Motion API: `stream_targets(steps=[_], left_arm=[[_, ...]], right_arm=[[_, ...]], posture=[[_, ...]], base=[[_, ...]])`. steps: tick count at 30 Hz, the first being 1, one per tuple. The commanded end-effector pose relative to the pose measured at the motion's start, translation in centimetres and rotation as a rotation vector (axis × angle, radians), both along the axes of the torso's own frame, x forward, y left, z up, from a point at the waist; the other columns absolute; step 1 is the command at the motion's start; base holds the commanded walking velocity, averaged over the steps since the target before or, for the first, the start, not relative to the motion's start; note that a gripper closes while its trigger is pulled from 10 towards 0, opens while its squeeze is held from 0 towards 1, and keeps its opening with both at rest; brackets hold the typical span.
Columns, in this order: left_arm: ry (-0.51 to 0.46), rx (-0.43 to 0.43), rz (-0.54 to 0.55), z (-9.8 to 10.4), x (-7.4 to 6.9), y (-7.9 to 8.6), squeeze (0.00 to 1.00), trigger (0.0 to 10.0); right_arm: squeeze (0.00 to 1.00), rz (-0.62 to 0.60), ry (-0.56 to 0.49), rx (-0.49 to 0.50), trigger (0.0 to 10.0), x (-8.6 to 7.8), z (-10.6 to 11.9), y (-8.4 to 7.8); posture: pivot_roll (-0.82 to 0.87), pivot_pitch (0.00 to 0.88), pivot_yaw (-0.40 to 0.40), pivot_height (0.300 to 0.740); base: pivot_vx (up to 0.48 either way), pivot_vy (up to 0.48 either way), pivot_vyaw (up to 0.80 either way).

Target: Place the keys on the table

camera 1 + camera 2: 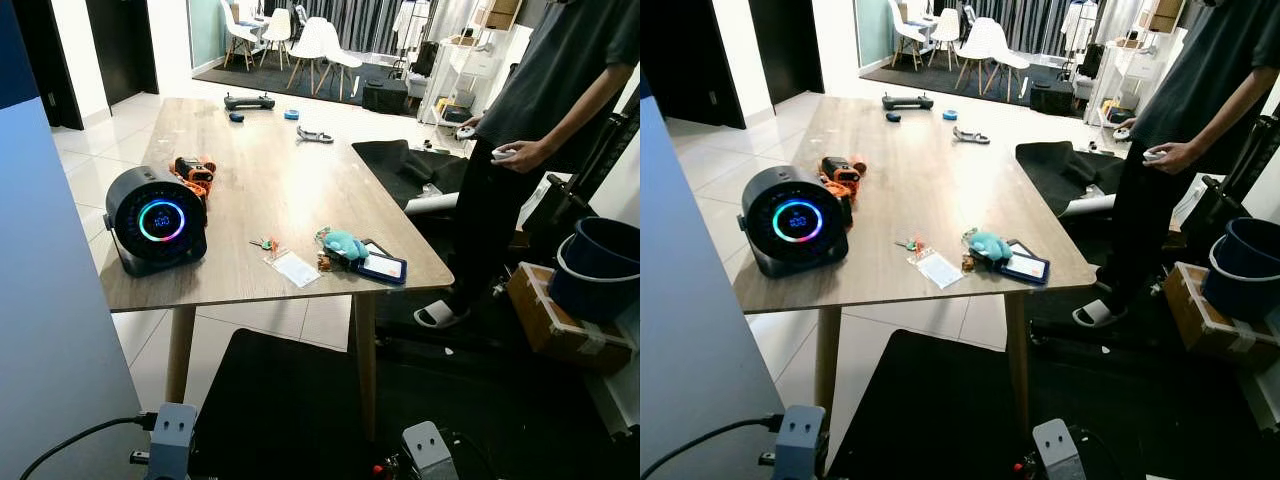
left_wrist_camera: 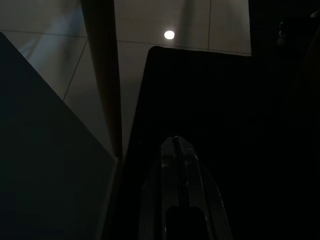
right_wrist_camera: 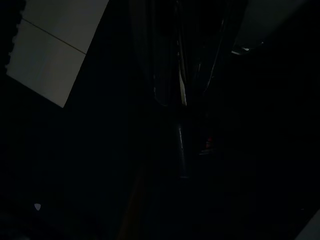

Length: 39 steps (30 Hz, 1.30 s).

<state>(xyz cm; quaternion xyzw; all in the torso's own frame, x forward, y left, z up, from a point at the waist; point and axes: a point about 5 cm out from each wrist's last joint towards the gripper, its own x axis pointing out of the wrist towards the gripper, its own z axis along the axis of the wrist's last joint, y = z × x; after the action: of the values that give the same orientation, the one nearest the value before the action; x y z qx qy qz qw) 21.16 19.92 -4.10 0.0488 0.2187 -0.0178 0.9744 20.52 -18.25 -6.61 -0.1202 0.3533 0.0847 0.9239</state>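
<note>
Wooden table (image 1: 270, 190): one keys (image 1: 265, 243), one speaker (image 1: 156, 220).

Showing pale matt wood grain across the table (image 1: 270, 190). Resting on it: a black plastic speaker (image 1: 155, 220) with glowing ring, clear glossy plastic sleeve (image 1: 293, 268), fuzzy teal plush toy (image 1: 345, 244). Gleaming beneath: glossy floor tiles (image 1: 95, 165).

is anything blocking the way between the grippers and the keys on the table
Partly. The keys lie on the table near its front edge, the plastic sleeve right against them. Both arms hang below the tabletop, so the edge lies between.
</note>
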Motion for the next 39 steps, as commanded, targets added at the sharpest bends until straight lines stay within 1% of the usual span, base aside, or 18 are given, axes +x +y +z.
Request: stream_targets(steps=[1,5,7,9,11,16,21,25,32,39], left_arm=[[0.018,-0.004,-0.011,-0.4,-0.3,-0.6,0.0,10.0],[0.022,0.004,-0.025,-0.3,-0.3,-0.4,0.0,10.0],[0.022,0.005,-0.027,-0.3,-0.3,-0.3,0.0,10.0],[0.018,0.016,-0.047,0.0,0.2,0.0,0.0,10.0],[0.016,0.019,-0.054,0.1,0.4,0.1,0.0,10.0],[0.001,0.033,-0.088,0.7,1.2,0.4,0.0,10.0],[-0.001,0.035,-0.095,0.8,1.4,0.4,0.0,10.0],[0.005,0.027,-0.099,0.6,1.2,0.2,0.0,10.0],[0.024,0.023,-0.103,0.2,0.6,0.0,0.0,10.0],[0.03,0.03,-0.096,0.0,-0.1,0.5,0.0,10.0]], right_arm=[[0.0,-0.011,-0.004,-0.006,10.0,0.1,0.1,-0.5],[0.0,-0.026,-0.008,0.002,10.0,0.1,0.1,-0.3],[0.0,-0.029,-0.008,0.003,10.0,0.1,0.1,-0.2],[0.0,-0.045,-0.008,0.013,10.0,0.0,0.0,0.1],[0.0,-0.051,-0.007,0.017,10.0,-0.1,-0.1,0.3],[0.0,-0.083,0.004,0.035,10.0,-0.9,-0.6,0.8],[0.0,-0.09,0.01,0.04,10.0,-1.3,-0.8,1.0],[0.0,-0.095,0.012,0.038,10.0,-1.4,-0.8,0.8],[0.0,-0.089,0.01,0.032,10.0,-1.1,-0.6,0.6],[0.0,-0.057,0.015,0.033,10.0,-0.8,-0.6,1.2]], posture=[[0.11,0.019,-0.086,0.74],[0.11,0.016,-0.062,0.74],[0.11,0.016,-0.062,0.74],[0.12,0.017,-0.027,0.74],[0.12,0.017,-0.027,0.74],[0.12,0.018,0.005,0.74],[0.12,0.019,0.005,0.74],[0.12,0.021,-0.002,0.74],[0.13,0.028,-0.025,0.74],[0.15,0.044,-0.036,0.74]], base=[[0.0,0.0,0.0],[0.0,0.0,0.0],[0.0,0.0,0.0],[0.0,0.0,0.0],[0.0,0.0,0.0],[0.0,0.0,0.0],[0.0,0.0,0.0],[0.0,0.0,0.0],[0.0,0.0,0.0],[0.0,0.0,0.0]])
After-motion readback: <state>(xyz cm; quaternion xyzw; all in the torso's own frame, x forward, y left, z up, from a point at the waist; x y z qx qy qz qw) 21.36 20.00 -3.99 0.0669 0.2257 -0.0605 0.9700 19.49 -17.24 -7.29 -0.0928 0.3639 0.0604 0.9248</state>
